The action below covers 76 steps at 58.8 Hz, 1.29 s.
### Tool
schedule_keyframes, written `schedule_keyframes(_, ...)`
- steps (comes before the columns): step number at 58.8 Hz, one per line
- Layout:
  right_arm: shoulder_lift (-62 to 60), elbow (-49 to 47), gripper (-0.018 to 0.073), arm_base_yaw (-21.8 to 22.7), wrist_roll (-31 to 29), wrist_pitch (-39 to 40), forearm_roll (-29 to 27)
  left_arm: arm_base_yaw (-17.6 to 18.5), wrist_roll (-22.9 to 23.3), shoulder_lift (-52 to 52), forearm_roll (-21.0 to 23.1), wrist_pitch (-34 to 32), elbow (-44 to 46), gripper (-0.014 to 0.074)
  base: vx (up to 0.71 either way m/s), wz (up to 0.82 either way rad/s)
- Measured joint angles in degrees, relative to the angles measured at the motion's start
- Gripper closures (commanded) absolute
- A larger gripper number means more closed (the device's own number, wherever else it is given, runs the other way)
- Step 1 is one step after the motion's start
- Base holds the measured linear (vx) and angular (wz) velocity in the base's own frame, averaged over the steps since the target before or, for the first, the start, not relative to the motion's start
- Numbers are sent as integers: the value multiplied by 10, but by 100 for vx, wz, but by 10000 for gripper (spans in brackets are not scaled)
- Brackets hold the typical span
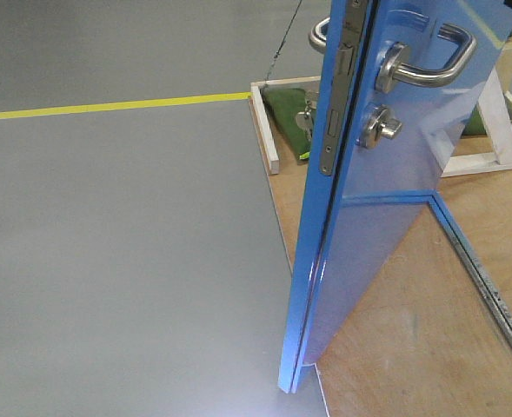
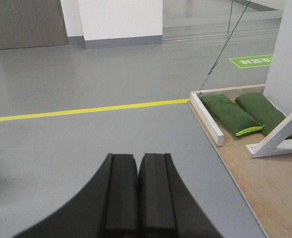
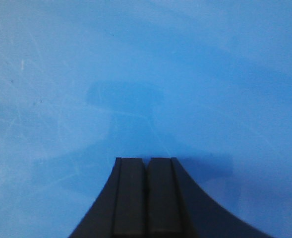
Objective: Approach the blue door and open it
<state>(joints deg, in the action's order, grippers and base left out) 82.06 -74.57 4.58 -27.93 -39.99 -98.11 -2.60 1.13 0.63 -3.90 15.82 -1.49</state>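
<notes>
the blue door (image 1: pixel 386 217) stands on the right side of the front view, swung so its narrow edge faces the camera, with its bottom corner down near the seam between the grey floor (image 1: pixel 125 261) and the wooden platform (image 1: pixel 412 347). a steel latch plate (image 1: pixel 334 104) runs down that edge. on the glossy face to the right of it sit a silver u-shaped handle (image 1: pixel 429 65) and, just below, a round lock knob (image 1: pixel 377 129). a thin blue frame bar (image 1: pixel 482 269) lies along the platform to the right of the door. a yellow line (image 1: pixel 108 108) crosses the floor farther back, ending at a white wooden bar (image 1: pixel 264 130) on the platform's left rim, with green bags (image 1: pixel 286 113) just beside it. the left gripper (image 2: pixel 137 158) hangs over bare grey floor, well left of the platform, its two black fingers (image 2: pixel 123 193) pressed together with nothing between them. the right gripper (image 3: pixel 146 161) points straight at the door's scratched blue face, which fills its whole view; its fingers (image 3: pixel 128 198) are also clenched flat against each other and grasp nothing. the tips look very close to the panel, but whether they touch it cannot be told.
</notes>
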Motion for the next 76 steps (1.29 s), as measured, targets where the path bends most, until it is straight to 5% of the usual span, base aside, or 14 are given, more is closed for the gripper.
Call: schedule_keyframes(76,2,0,547,-2,0,-11,6,0,0,0,0,0,0,524,0,0)
